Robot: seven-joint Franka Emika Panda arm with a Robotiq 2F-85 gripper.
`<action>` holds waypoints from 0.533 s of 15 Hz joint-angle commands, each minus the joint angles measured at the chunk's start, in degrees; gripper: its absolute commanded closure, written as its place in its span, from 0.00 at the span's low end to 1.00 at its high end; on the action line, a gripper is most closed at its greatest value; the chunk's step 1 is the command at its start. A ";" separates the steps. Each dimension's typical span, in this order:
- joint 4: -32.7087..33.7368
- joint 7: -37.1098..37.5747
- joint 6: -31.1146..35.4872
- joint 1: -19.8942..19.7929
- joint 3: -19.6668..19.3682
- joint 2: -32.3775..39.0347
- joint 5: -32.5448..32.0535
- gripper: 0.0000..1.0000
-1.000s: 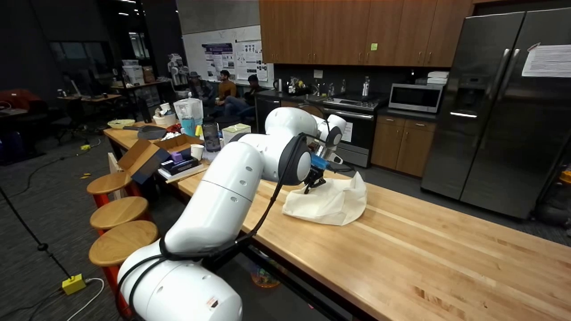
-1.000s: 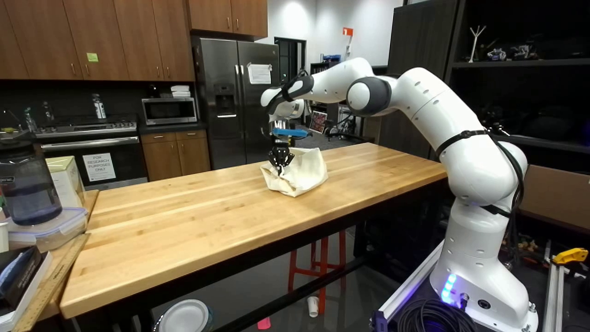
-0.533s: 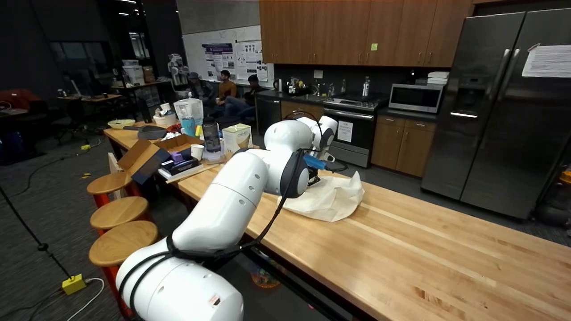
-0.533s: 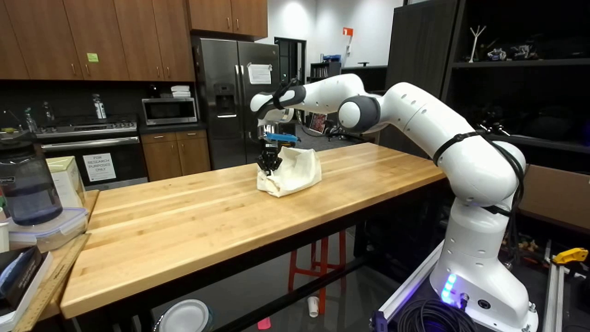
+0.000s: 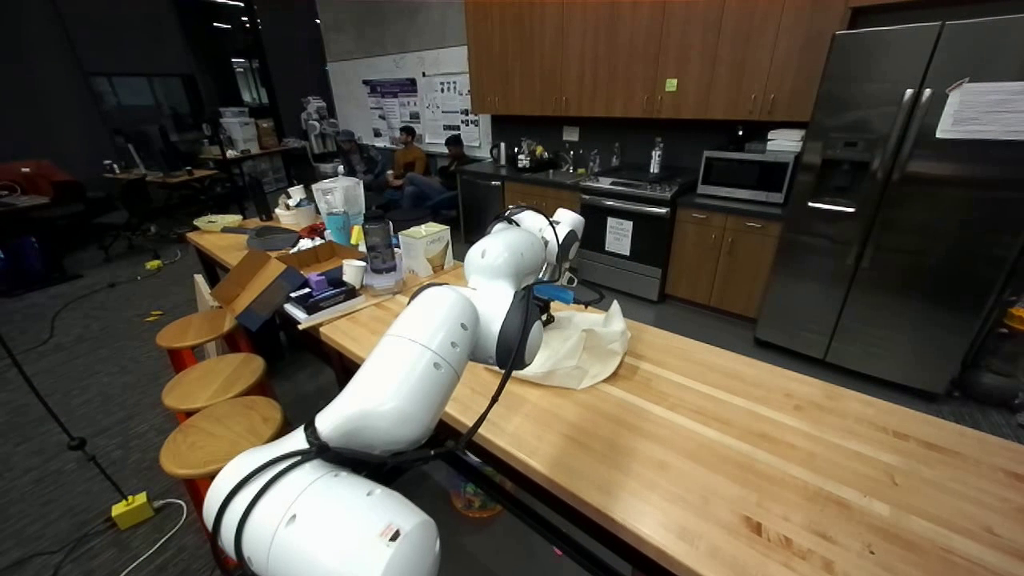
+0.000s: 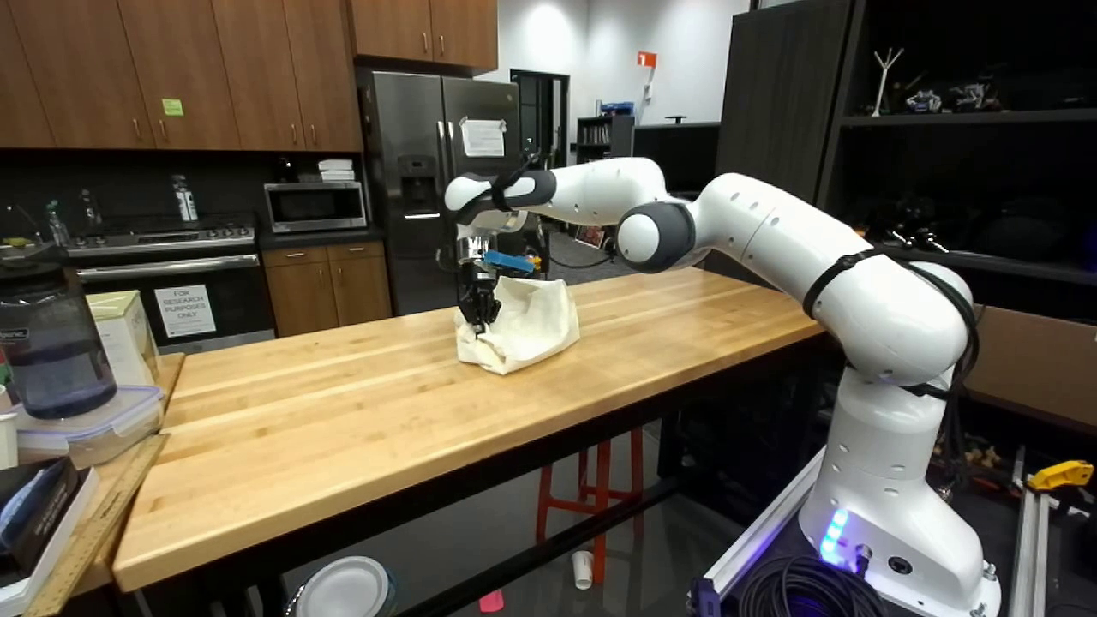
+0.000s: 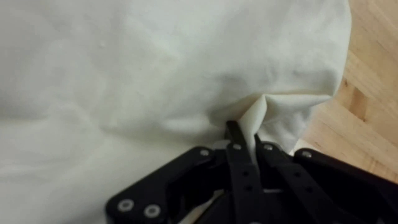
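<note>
We see the gripper (image 7: 245, 130) pinching the cloth (image 7: 108, 77) by one narrow fold; the rest lies crumpled on the table (image 6: 343, 411). We think it may slip out, because so little is gripped. Compared with one second ago, both are nearer the white carton (image 5: 426, 249).

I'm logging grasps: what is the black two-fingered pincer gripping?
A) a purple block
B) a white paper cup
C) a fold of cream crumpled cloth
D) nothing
C: in the wrist view, the cream crumpled cloth rises in a fold pinched by the black two-fingered pincer.
</note>
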 commanded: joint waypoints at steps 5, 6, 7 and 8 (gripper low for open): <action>4.87 -8.15 -3.53 2.73 -0.52 -1.44 -3.32 0.99; 5.04 -7.83 -4.44 2.56 -0.67 -1.49 -3.37 0.99; 4.90 -5.99 -5.91 2.24 -1.02 -1.44 -3.34 0.99; 4.85 -4.02 -7.10 1.97 -1.58 -1.27 -3.45 0.99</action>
